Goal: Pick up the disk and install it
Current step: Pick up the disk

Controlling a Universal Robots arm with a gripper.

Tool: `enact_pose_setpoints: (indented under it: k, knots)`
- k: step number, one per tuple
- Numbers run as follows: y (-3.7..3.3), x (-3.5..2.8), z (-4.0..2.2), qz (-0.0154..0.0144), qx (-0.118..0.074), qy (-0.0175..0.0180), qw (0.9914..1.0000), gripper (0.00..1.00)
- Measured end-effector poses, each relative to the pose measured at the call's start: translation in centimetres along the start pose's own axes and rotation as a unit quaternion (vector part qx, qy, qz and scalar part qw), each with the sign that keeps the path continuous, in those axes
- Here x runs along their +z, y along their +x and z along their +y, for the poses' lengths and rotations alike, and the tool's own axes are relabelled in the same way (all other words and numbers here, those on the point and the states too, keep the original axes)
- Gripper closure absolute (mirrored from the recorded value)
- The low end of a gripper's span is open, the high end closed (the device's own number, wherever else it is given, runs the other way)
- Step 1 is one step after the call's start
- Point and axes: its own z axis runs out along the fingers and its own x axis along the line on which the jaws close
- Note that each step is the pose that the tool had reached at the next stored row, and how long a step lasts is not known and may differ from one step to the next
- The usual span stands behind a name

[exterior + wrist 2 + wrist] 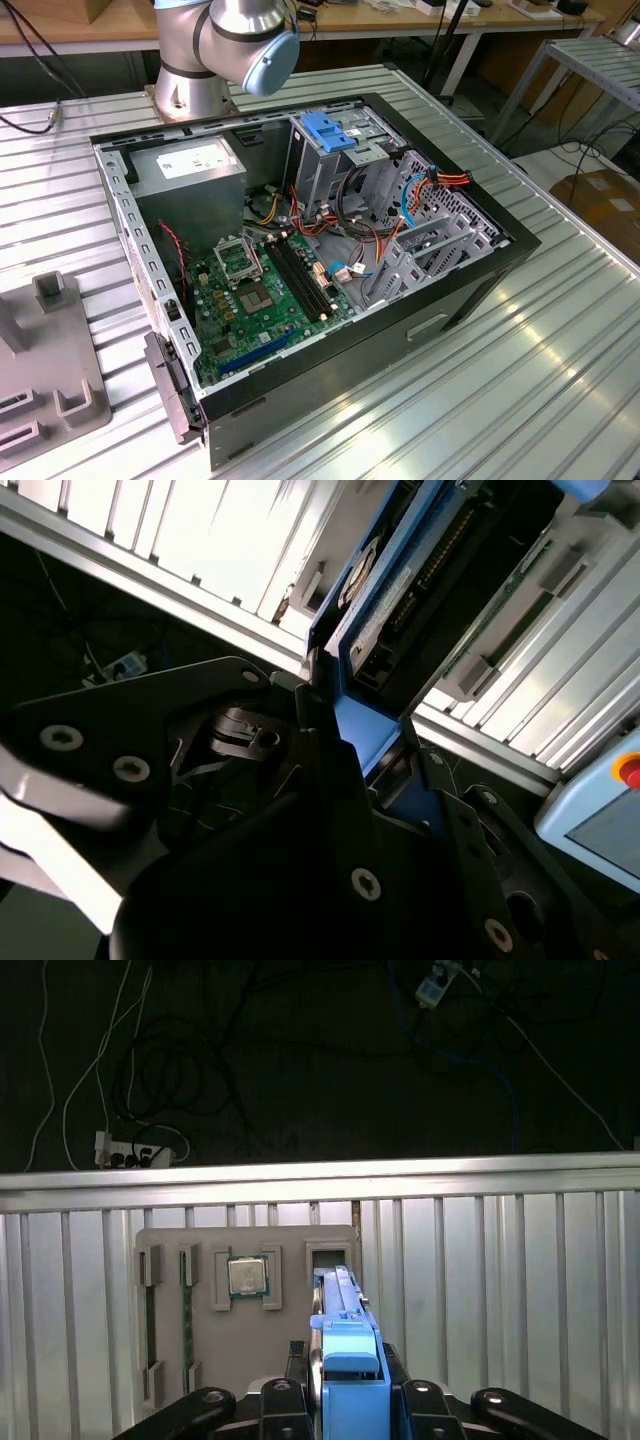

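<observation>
In both wrist views the disk (349, 1335) (392, 600) sits between the black fingers of my gripper (350, 1405) (365, 742), which is shut on its bright blue bracket end. The dark drive body and its connector edge point away from the wrist. In the first wrist view the disk stands edge-on over a grey fixture plate (300, 1350), just before an open slot (330, 1256) in that plate. I cannot tell whether the disk's far end still touches the plate. The exterior view holds the open computer case (450, 300) with its drive cage (325, 170) at the back.
A light-blue latch block (330, 130) tops the drive cage, beside a grey box with a white label (190, 165). The motherboard (265, 290) and loose cables fill the case floor. The fixture plate carries a processor chip (247, 1276). The arm's base (215, 50) stands behind the case.
</observation>
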Motion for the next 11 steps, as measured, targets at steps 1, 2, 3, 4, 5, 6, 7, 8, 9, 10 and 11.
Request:
enact_pose_setpoints:
  k: [1, 2, 3, 4, 5, 6, 7, 8, 9, 10, 11]
  knots:
    - [0.0, -0.54, 0.0, -0.0001, 0.0, 0.0, 1.0, 0.63]
    - [0.0, -1.04, 0.0, -0.0002, 0.0, 0.0, 1.0, 0.63]
    - [0.0, -1.57, -0.01, -0.0002, 0.0, 0.0, 1.0, 0.63]
    - [0.0, -2.0, -0.01, -0.0002, 0.0, -0.0001, 1.0, 0.63]
    - [0.01, -2.48, -0.01, -0.0003, 0.0, -0.0001, 1.0, 0.63]
    - [0.01, -2.86, -0.01, -0.0003, 0.0, -0.0001, 1.0, 0.63]
    - [0.01, -3.26, -0.01, -0.0003, 0.0, -0.0001, 1.0, 0.63]
    - [0.01, -3.71, -0.02, -0.0004, 0.0, -0.0001, 1.0, 0.63]
    - [0.01, -4.13, -0.02, -0.0003, 0.0, -0.0002, 1.0, 0.63]
    - [0.01, -4.68, -0.02, -0.0004, 0.0, -0.0001, 1.0, 0.63]
    - [0.02, -5.12, -0.02, -0.0004, 0.0, -0.0001, 1.0, 0.63]
